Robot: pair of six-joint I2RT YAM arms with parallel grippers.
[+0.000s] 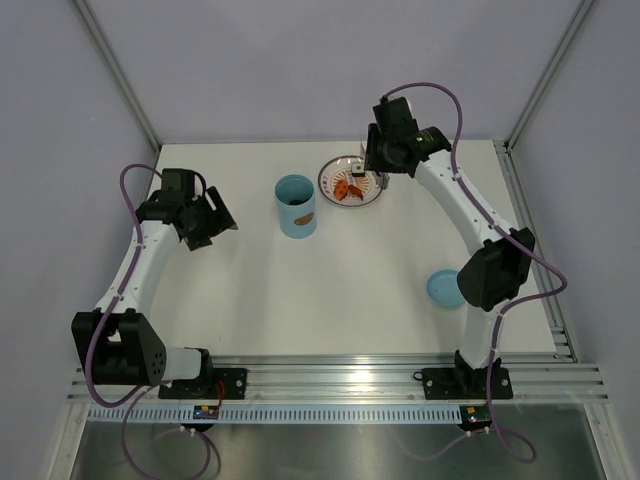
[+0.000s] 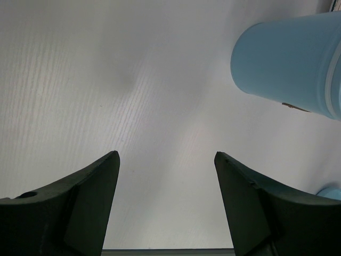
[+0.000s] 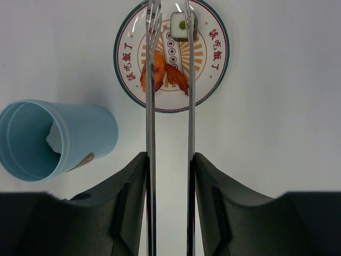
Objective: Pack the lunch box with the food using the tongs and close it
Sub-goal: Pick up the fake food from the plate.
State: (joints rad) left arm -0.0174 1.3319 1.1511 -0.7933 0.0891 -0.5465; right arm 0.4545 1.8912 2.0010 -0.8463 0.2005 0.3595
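Observation:
My right gripper (image 3: 169,156) is shut on the tongs (image 3: 151,117), pressing on both thin silver arms. The two tong tips stand apart over the green-rimmed plate (image 3: 216,69). The left tip lies over red-orange food pieces (image 3: 160,74), and the right tip runs beside a dark roll (image 3: 183,25). The light-blue lunch box (image 3: 93,133) stands open left of the plate, with a white piece inside. From above, the lunch box (image 1: 297,206) stands between the arms. My left gripper (image 2: 167,157) hangs open and empty over bare table, left of the lunch box (image 2: 290,61).
The blue lid (image 1: 444,288) lies on the table at the right, beside the right arm's elbow. A sliver of the lid (image 2: 333,191) shows in the left wrist view. Frame posts and grey walls close in the back and sides. A metal rail (image 1: 340,380) runs along the near edge.

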